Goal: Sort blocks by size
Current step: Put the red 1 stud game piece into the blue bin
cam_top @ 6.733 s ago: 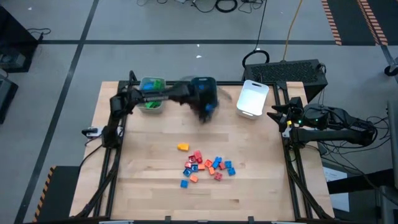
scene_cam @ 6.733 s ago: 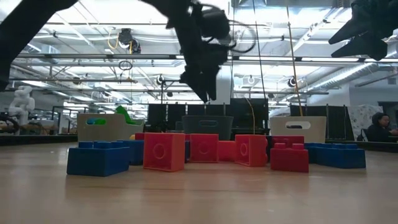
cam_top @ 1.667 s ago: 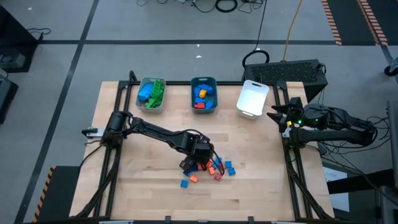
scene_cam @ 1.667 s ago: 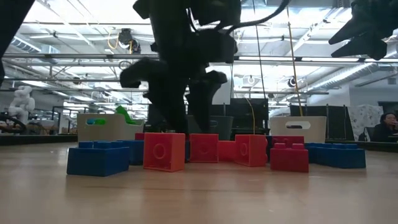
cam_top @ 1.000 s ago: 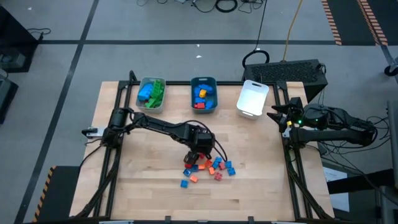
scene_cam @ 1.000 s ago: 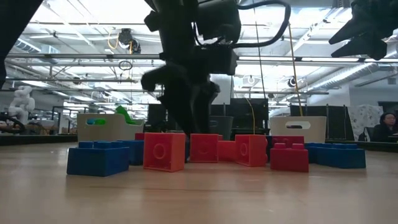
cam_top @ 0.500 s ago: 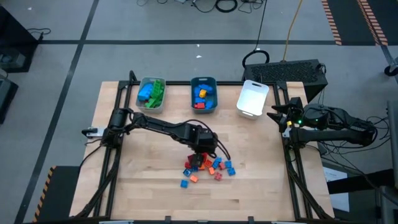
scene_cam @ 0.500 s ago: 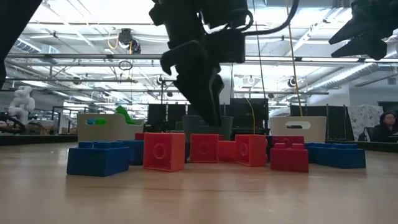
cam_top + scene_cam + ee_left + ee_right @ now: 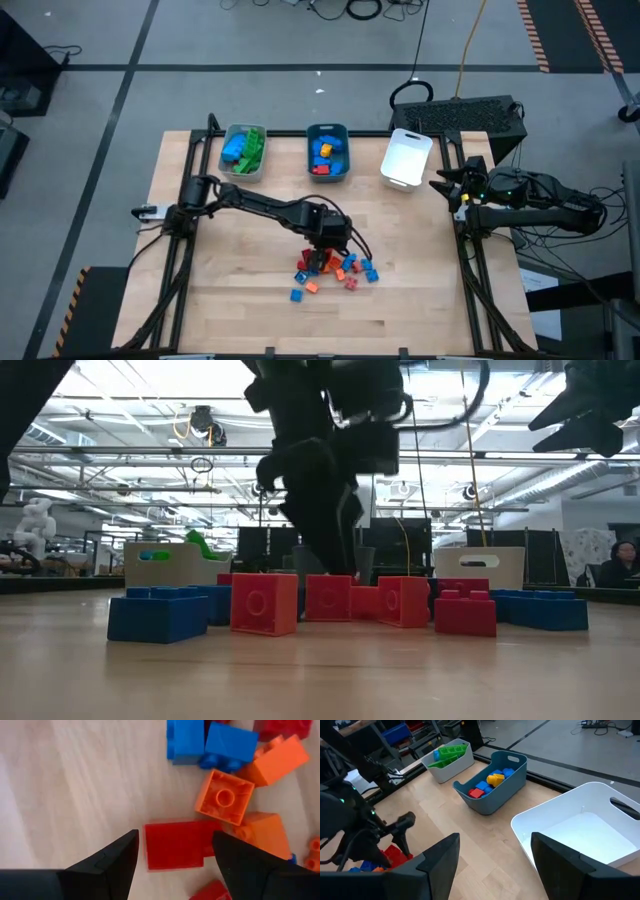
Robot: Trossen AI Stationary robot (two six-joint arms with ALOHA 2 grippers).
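Note:
A pile of small red, orange and blue blocks lies on the wooden table, right of its middle and toward the near edge. My left gripper hangs over the pile's left part, pointing steeply down, open. In the left wrist view its two fingers stand on either side of a flat red block that lies on the table; no touch shows. Orange blocks and blue blocks lie just beyond it. My right gripper waits open at the table's right edge, raised.
Along the far edge stand a grey tray with green and blue blocks, a teal tray with blue, yellow and red blocks, and a white tray. Bare wood lies left of the pile and between it and the trays.
My left gripper has moved from near the far trays to over the pile, coming lower and turning; its fingers keep the same gap. The blocks lie where they were.

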